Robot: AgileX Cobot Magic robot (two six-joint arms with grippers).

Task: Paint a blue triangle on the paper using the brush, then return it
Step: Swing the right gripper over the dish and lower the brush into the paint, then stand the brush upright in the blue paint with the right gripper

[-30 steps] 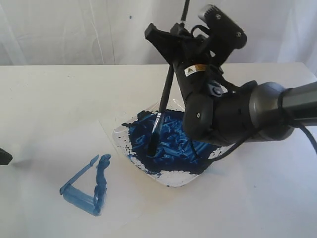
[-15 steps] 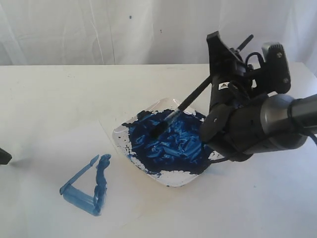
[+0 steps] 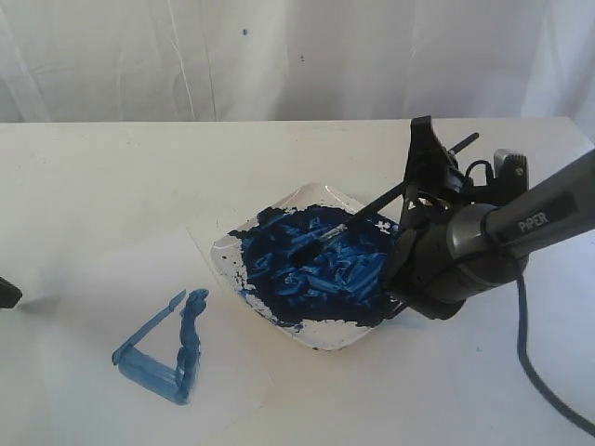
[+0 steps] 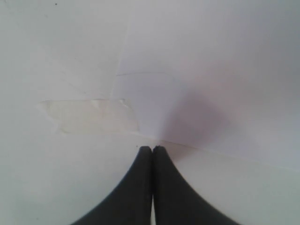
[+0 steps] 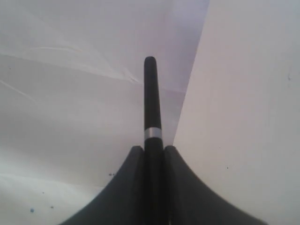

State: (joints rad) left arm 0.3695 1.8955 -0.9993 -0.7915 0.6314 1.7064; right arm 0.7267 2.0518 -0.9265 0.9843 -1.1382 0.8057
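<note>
Paint, dark blue and ridged, is filling a white dish (image 3: 327, 336) at the middle of the table (image 3: 93, 177) in the exterior view. The brush (image 3: 372, 202) is leaning low over it, its tip sitting in the paint and its black handle pointing out toward 2 o'clock. The right gripper (image 3: 425, 169) is pinching that handle just past the dish's 3 o'clock rim. White lettering on the grey arm (image 3: 521, 223) behind it is reading "PIPER"; a small white label lower on the wrist is showing too small to read. The blue triangle (image 3: 163, 348), a streaky outline, is lying on the paper (image 3: 93, 297) at 8 o'clock from the dish, apart from it. The paper's far corner is reaching to the dish's rim.

In the left wrist view, the left gripper (image 4: 152, 149) is hanging over the paper (image 4: 211, 70) with its two black fingers pressed together on nothing. A strip of clear tape (image 4: 91, 116) is lying across the sheet's edge, near the fingertips.

In the right wrist view, the right gripper (image 5: 152, 151) is clamping the brush (image 5: 151, 103), whose handle is standing out between the fingers. A silver band is ringing the handle just beyond the fingertips. No writing is showing in either wrist view.
</note>
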